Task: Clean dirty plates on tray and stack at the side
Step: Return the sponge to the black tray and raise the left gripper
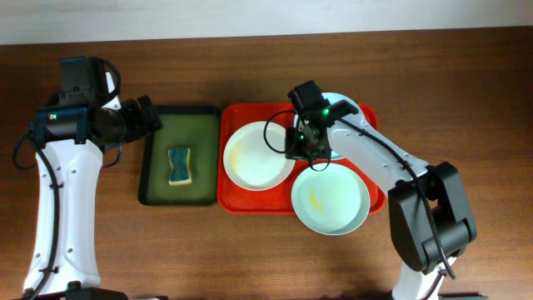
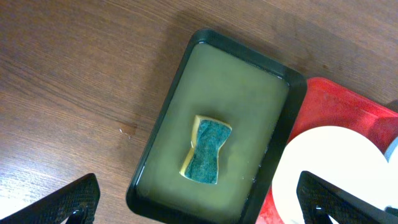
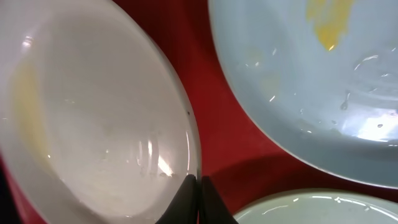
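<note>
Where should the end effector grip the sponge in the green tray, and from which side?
Across the narrow waist of the sponge, from straight above: it lies flat, long axis along the dark green tray, whose raised rim blocks side approaches.

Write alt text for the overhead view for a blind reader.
The right gripper hangs between a white plate and a green plate on a red tray. Beside it, a sponge lies in a dark green tray near the left gripper.

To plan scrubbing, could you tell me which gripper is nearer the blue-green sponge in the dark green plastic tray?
Left. The left gripper hangs by the dark green tray's corner, near the sponge; the right gripper is at the white plastic plate on the red-orange tray.
</note>
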You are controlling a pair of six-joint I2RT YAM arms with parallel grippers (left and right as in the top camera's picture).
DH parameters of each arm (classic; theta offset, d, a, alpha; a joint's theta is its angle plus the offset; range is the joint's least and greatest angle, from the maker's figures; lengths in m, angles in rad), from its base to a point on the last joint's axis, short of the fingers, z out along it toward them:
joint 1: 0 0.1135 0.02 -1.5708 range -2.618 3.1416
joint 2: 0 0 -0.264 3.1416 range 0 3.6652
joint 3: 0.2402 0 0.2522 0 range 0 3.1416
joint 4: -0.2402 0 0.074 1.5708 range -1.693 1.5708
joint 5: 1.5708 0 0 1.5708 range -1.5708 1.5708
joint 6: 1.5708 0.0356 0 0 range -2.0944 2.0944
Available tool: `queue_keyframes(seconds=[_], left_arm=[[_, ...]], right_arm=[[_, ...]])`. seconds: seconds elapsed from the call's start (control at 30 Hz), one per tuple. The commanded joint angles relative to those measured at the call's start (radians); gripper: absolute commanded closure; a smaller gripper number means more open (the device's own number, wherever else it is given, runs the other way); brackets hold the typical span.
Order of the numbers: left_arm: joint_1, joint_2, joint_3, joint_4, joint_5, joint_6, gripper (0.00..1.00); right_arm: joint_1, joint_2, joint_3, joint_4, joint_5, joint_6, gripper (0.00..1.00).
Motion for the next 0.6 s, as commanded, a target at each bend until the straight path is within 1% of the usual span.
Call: queue_keyframes(seconds=[0.0, 0.07, 0.1, 0.13, 0.17, 0.27, 0.3, 0.37, 0.47, 0.53, 0.57], left_arm=[[0.001, -0.002, 0.009, 0.000, 0.012, -0.009, 0.01], [0.001, -0.002, 0.009, 0.000, 0.012, -0.009, 0.01], [0.001, -0.002, 0.009, 0.000, 0.012, -0.009, 0.01], [0.001, -0.002, 0.009, 0.000, 0.012, -0.009, 0.01], [0.001, -0.002, 0.009, 0.000, 0.012, -0.009, 0.00], [0.001, -0.002, 0.009, 0.000, 0.012, -0.009, 0.01], [0.001, -0.002, 0.009, 0.000, 0.012, -0.009, 0.01], [0.001, -0.002, 0.009, 0.000, 0.012, -0.009, 0.00], [0.001, -0.002, 0.009, 0.000, 0.012, -0.009, 0.01], [0.001, -0.002, 0.009, 0.000, 0.012, -0.009, 0.01], [0.001, -0.002, 0.009, 0.000, 0.012, -0.009, 0.01]], right_arm=[[0.009, -0.022, -0.080, 0.085, 0.013, -0.009, 0.96], [0.026, -0.022, -0.095, 0.112, 0.029, -0.009, 0.96], [0.029, -0.022, -0.095, 0.115, 0.044, -0.008, 0.86], [0.028, -0.021, -0.095, 0.115, 0.067, -0.009, 0.67], [0.028, -0.018, -0.095, 0.119, 0.082, -0.008, 0.62], [0.028, 0.022, -0.095, 0.149, 0.081, -0.008, 0.64], [0.032, 0.033, -0.095, 0.161, 0.078, -0.008, 0.68], [0.034, 0.044, -0.095, 0.172, 0.079, -0.008, 0.71], [0.034, 0.046, -0.097, 0.174, 0.078, -0.008, 0.71], [0.034, 0.049, -0.103, 0.180, 0.079, -0.008, 0.75], [0.034, 0.051, -0.108, 0.185, 0.079, -0.008, 0.75]])
